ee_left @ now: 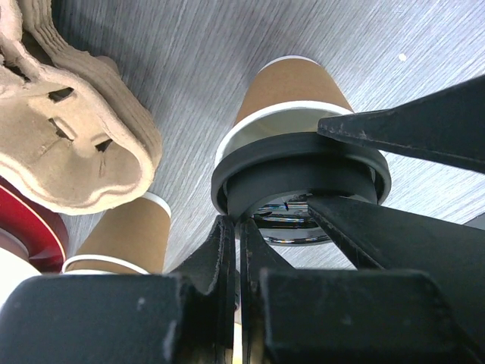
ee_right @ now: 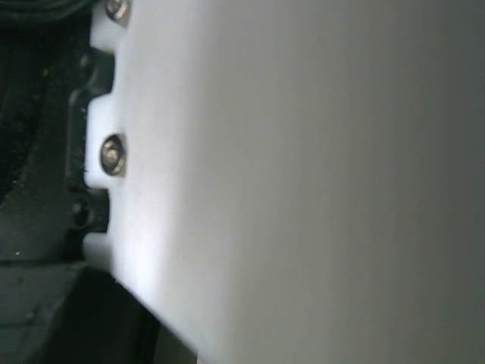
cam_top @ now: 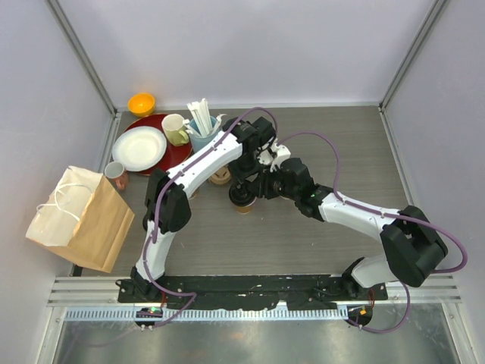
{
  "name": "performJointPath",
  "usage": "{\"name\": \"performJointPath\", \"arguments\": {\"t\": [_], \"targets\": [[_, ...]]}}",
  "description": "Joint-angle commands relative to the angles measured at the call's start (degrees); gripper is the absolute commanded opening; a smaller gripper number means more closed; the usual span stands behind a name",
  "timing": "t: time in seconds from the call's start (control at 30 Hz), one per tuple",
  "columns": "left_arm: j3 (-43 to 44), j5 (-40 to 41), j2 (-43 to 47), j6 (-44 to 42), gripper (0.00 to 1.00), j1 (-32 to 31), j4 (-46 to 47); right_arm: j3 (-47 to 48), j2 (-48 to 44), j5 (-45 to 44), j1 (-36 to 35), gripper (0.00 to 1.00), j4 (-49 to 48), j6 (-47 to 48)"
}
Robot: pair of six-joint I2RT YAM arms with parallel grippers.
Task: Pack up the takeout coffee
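The grey wood-grain table (cam_top: 318, 227) carries all items. The left arm (cam_top: 201, 163) and the right arm (cam_top: 352, 212) extend from the near edge and meet over the table centre.

A brown paper bag with white cord handles (cam_top: 79, 220) stands at the left edge, toward the near-left corner. A round red tray (cam_top: 178, 155) occupies the far-left corner and carries a white round plate (cam_top: 139, 148) and a pale yellow-green handled mug (cam_top: 176, 130); a light blue cup of white sticks (cam_top: 203, 136) stands beside it. A small orange bowl (cam_top: 141, 102) sits at the far-left corner, beyond the tray. A moulded beige pulp cup carrier (ee_left: 76, 144) lies just beside the tray, on the centre side.

A small brown kraft paper cup (cam_top: 242, 199) stands upright at the table centre, with a round black plastic sip lid (ee_left: 303, 163) tilted over its open rim. A second kraft cup (ee_left: 125, 231) stands near it, next to the carrier; its top is hidden.

The right gripper (ee_left: 314, 163) is partly open, much narrower than the lid, with its fingers at the lid; whether it holds the lid cannot be told. The left gripper (ee_left: 239, 227) is narrow, with only a thin slit between its fingers, tips at the lid's near rim; whether it pinches the rim cannot be told.

A white panel with two screws (ee_right: 303, 182) fills the right wrist view.
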State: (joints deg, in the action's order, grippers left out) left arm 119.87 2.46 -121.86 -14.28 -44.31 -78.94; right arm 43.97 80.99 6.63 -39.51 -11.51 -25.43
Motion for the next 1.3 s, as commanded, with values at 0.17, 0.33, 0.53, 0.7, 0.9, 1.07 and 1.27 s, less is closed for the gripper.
{"name": "performJointPath", "arguments": {"t": [0.17,0.33,0.53,0.7,0.9,1.07,1.27], "targets": [[6.0,-4.8,0.0,-2.0,0.25,-3.1,-16.3,1.4,2.5,-1.9,-0.3,0.39,2.5,0.7],[7.0,-5.6,0.2,-2.2,0.32,-3.1,-16.3,1.3,2.2,-2.7,-0.3,0.39,3.5,1.3],[9.2,-6.8,1.0,-2.4,0.40,-2.3,-16.3,1.1,2.1,-2.9,-0.2,0.39,4.2,1.8],[9.7,-8.3,2.9,-1.4,0.41,-0.3,-16.3,1.3,0.9,-0.8,-0.3,0.43,3.6,3.4],[10.6,-18.7,6.1,0.0,0.49,6.0,-16.1,2.3,-1.7,2.9,-0.3,0.57,3.4,8.8],[5.8,-27.4,10.5,3.1,0.54,13.5,-10.4,1.1,-2.1,10.1,-0.3,0.80,1.9,18.4],[-10.1,-28.9,18.1,9.8,0.54,20.5,5.8,1.2,-0.8,13.2,-0.9,0.89,-1.5,29.7]]}}
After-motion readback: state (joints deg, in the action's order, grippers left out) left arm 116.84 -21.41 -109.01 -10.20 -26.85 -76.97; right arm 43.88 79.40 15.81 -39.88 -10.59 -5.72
